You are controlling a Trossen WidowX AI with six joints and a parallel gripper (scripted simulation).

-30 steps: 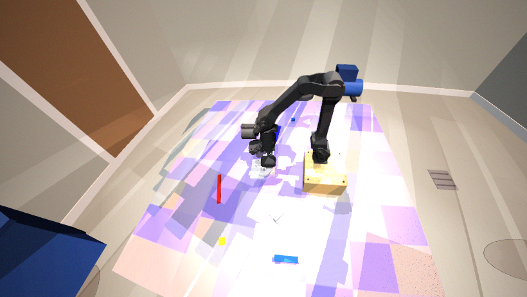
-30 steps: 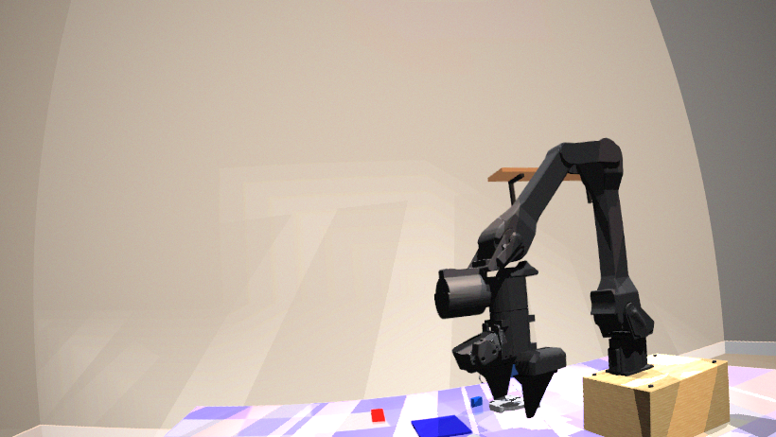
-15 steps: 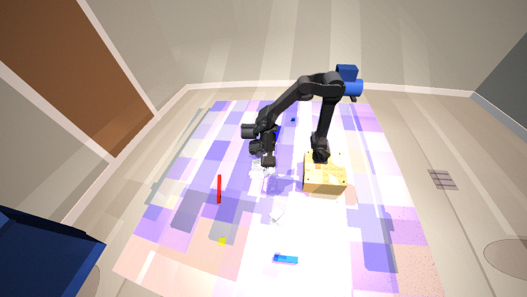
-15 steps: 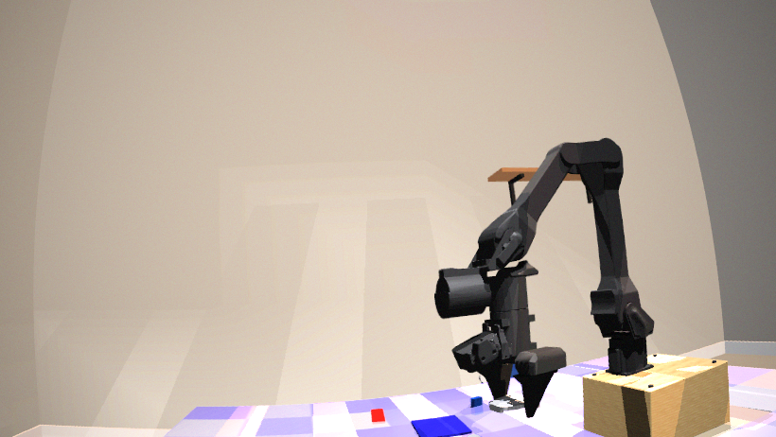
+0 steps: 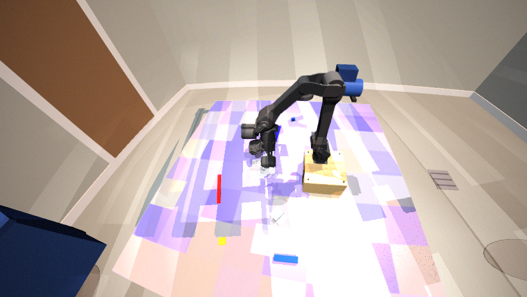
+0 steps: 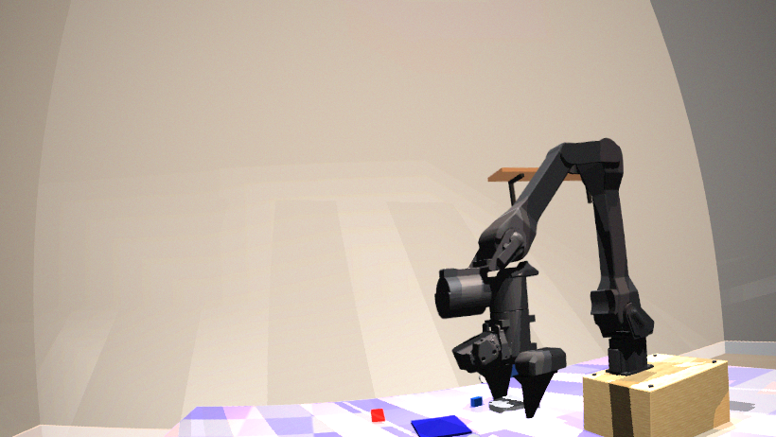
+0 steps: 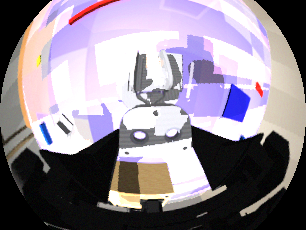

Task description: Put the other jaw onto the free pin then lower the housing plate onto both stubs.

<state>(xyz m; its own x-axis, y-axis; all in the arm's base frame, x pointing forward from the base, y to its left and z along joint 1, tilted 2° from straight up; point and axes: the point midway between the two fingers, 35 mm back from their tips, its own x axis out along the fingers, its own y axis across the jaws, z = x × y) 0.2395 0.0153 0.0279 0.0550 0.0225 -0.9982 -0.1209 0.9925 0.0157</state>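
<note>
One broad desk in patchy lilac and white carries everything. Over it bends the black arm, bolted to a wooden block. Its end effector points down, grasping the pale, two-holed housing plate between its fingers. Just beyond the plate in the wrist view are two upright grey-and-white jaws, side by side; whether their teeth mesh, I cannot tell, nor whether the plate touches the stubs.

A flat blue square lies apart from them. Smaller come a thin red bar, a blue bar, a pale piece, a yellow piece, a red piece and a little blue block.
</note>
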